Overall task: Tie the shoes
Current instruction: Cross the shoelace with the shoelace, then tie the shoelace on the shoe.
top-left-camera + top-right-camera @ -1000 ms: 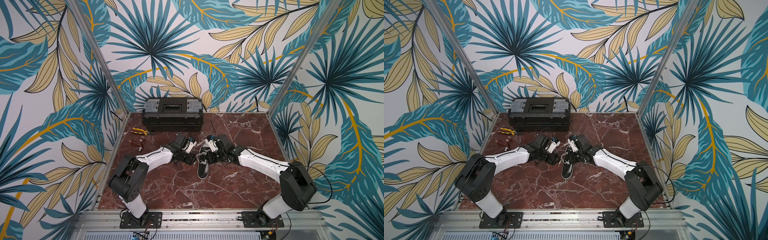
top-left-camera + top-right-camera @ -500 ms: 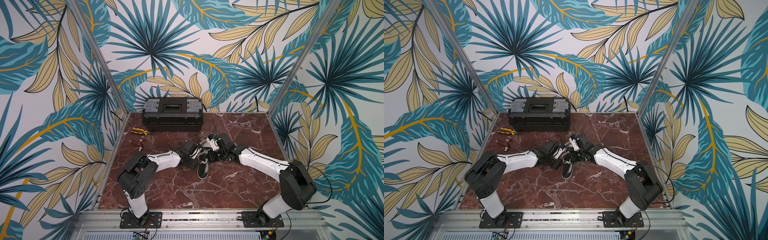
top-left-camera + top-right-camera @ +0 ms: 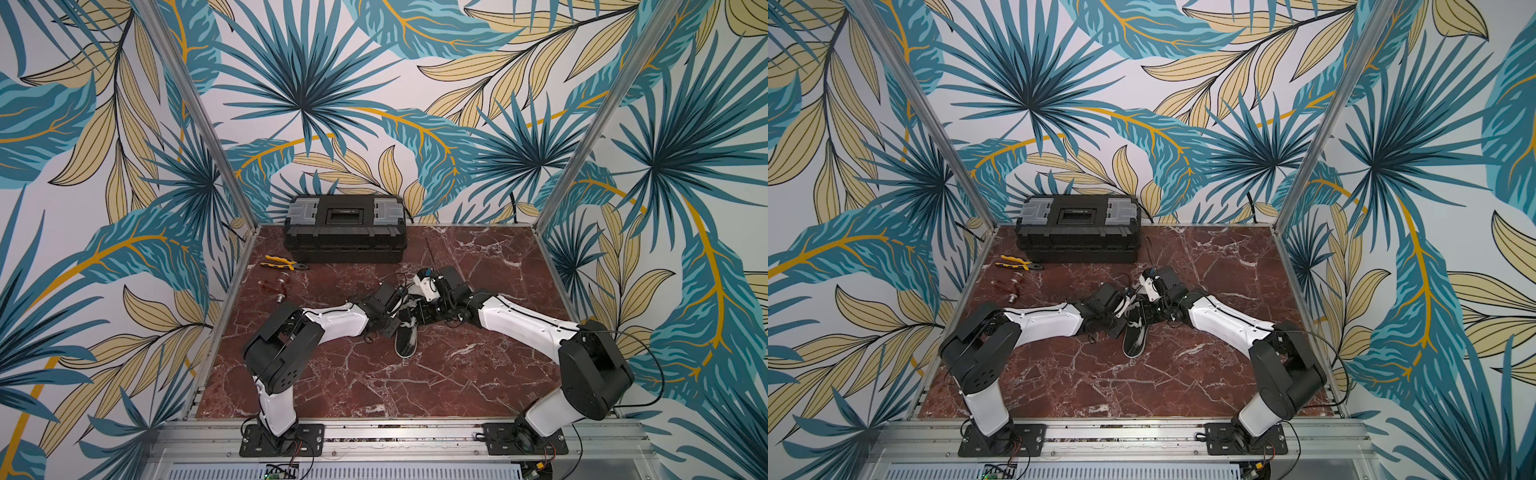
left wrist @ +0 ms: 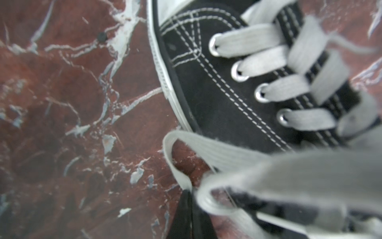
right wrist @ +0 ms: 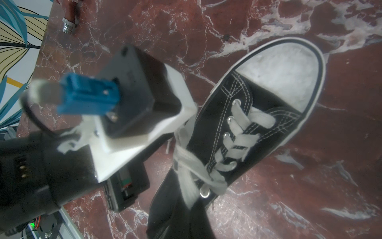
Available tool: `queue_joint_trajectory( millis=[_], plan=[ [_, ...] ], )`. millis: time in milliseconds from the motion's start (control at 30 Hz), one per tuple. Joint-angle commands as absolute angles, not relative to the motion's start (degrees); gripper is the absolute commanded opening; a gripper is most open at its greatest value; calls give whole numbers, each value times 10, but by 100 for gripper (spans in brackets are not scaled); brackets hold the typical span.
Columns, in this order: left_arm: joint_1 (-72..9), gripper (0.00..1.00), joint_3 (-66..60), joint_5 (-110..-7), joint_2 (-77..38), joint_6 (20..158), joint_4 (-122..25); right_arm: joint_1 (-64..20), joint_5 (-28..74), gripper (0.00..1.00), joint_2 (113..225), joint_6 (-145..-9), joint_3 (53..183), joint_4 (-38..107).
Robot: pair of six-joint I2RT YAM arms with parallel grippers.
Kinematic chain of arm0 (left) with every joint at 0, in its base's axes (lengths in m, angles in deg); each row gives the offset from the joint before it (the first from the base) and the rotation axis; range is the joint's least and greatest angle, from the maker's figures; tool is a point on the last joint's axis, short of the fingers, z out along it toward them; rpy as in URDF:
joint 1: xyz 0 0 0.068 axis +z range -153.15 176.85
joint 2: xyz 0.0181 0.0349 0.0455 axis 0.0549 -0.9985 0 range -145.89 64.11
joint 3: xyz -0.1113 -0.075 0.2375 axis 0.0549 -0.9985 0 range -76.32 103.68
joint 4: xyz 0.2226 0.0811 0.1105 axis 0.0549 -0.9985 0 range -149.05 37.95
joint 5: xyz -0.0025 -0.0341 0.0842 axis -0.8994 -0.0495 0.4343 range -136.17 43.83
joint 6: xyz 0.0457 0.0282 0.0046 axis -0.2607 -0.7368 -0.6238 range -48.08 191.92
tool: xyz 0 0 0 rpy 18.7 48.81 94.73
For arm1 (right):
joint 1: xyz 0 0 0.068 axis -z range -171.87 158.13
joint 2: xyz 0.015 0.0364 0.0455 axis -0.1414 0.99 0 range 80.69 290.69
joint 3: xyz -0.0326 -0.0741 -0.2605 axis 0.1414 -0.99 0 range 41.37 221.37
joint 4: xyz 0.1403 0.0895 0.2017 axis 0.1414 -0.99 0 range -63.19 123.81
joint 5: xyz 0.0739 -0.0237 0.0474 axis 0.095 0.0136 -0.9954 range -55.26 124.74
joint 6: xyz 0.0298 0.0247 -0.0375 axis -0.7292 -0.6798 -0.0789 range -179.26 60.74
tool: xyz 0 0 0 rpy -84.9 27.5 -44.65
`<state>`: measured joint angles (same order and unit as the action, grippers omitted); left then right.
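Black canvas sneaker (image 4: 217, 99) on red marble tabletop (image 3: 415, 395).
Left gripper (image 4: 189, 198) and right gripper (image 5: 182, 202) were closed on its flat white laces (image 4: 206, 149).

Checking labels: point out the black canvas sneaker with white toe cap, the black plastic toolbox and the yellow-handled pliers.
Sneaker (image 5: 239, 132): right wrist view, laced middle.
Toolbox (image 3: 344, 245): a top view, front wall.
Pliers (image 3: 279, 262): a top view, yellow handle.

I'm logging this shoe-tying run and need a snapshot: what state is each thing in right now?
Sneaker: upright on its sole, on the table.
Laces: laced up, no bow visible.
Left gripper: shut on a loop of the laces.
Right gripper: shut on the laces.
Toolbox: lid closed.
Pliers: lying flat, untouched.
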<state>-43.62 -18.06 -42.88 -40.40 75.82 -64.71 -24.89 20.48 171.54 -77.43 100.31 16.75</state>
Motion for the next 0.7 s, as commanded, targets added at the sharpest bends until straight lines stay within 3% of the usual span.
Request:
queue_joint_trajectory(
  millis=[0,300,667],
  plan=[
    [-427,0,-207,-419,-408,778,-654,-240,159,0,1692,-789,1007,147],
    [-387,0,-251,-434,-346,817,-613,-218,101,0,1601,-783,994,32],
    [-362,0,-251,-446,-221,847,-676,-183,247,0,1511,-754,988,-95]
  ],
)
